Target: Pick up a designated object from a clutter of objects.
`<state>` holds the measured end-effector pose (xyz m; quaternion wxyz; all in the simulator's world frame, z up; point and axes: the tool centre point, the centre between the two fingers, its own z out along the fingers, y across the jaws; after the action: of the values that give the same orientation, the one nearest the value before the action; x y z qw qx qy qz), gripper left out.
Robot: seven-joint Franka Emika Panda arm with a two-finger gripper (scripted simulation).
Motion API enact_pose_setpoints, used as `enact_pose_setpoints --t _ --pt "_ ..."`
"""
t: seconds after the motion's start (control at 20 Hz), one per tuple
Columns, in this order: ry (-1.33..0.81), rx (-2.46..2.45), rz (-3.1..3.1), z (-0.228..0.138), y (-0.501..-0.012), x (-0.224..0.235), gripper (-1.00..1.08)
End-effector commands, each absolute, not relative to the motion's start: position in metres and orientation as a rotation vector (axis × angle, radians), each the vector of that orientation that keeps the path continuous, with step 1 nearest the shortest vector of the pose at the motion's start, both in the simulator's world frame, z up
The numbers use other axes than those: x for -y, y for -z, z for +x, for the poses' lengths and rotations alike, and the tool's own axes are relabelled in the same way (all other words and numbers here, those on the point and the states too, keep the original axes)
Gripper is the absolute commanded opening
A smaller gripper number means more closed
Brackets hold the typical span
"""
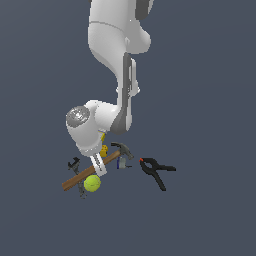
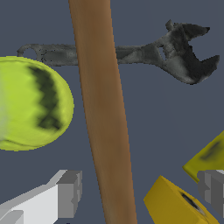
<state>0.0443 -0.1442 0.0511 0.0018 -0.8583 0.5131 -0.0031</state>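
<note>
The hammer (image 1: 92,172) lies flat on the dark surface (image 1: 210,75), its brown handle running from the head (image 1: 122,149) down toward the exterior view's left. No desk edge or corner shows in either view, so its place cannot be fixed that way; it sits in the middle of the clutter.

Surroundings: the tennis ball (image 1: 92,183) rests just beside the handle, near its middle, on the side nearer the bottom of the exterior view. The wrench (image 2: 131,54) lies crosswise beneath the handle; the wrist view shows the handle passing over its shank, with the open jaw end out to one side. Yellow pieces (image 2: 177,203) sit near the handle on the side opposite the ball. The black spring clamp (image 1: 157,170) lies apart, to the exterior view's right of the hammer head. The wrench's jaw end (image 1: 74,164) sits by the handle's far end on the exterior view's left.

Gripper (image 1: 100,167): spread wide, one finger (image 2: 61,197) on each side of the handle, neither pad touching the wood. The ball and a yellow piece lie close to the fingers.

No container is visible.
</note>
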Motion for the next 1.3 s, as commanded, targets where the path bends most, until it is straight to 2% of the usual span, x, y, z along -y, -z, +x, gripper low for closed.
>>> enact_pose_setpoints --t 0.0,0.35,0.4,0.85,0.9,1.25 --pt "-0.001 -1.616 -2.694 0.041 -0.035 0.144 1.00" --pt "-0.001 -1.617 -2.693 0.042 -0.020 0.145 1.00" --pt "-0.001 -1.617 -2.693 0.042 -0.020 0.145 -1.00" --pt "-0.001 -1.617 -2.693 0.042 -0.020 0.145 -1.00" --pt "0.056 -1.601 -2.682 0.057 -0.038 0.144 -1.00" --pt "0.054 -1.602 -2.682 0.056 -0.053 0.147 -1.00"
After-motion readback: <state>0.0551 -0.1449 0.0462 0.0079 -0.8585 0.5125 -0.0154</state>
